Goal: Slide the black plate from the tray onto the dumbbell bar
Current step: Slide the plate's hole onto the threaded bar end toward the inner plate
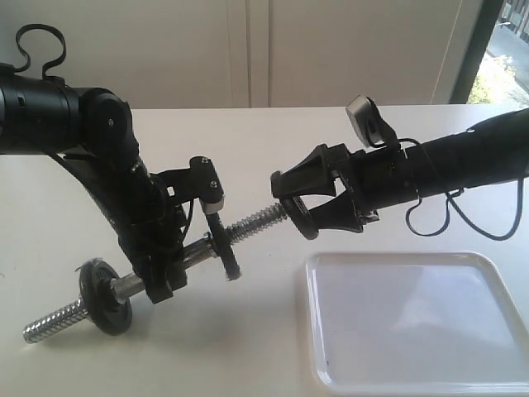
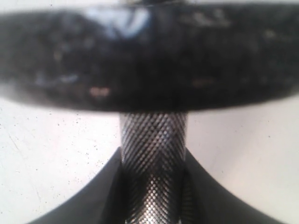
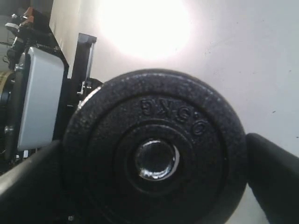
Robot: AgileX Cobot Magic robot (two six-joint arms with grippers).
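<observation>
My right gripper is shut on the black plate, holding it by the rim, upright, at the threaded right tip of the dumbbell bar. In the right wrist view the plate fills the space between the fingers, and the bar's shiny end shows in its centre hole. My left gripper is shut on the bar's knurled middle and holds it tilted, left end low. The white tray lies below my right gripper with nothing on it.
Two other black discs sit on the bar: one near its lower left end, one right of my left gripper. One of them blurs across the left wrist view. The white table runs under everything.
</observation>
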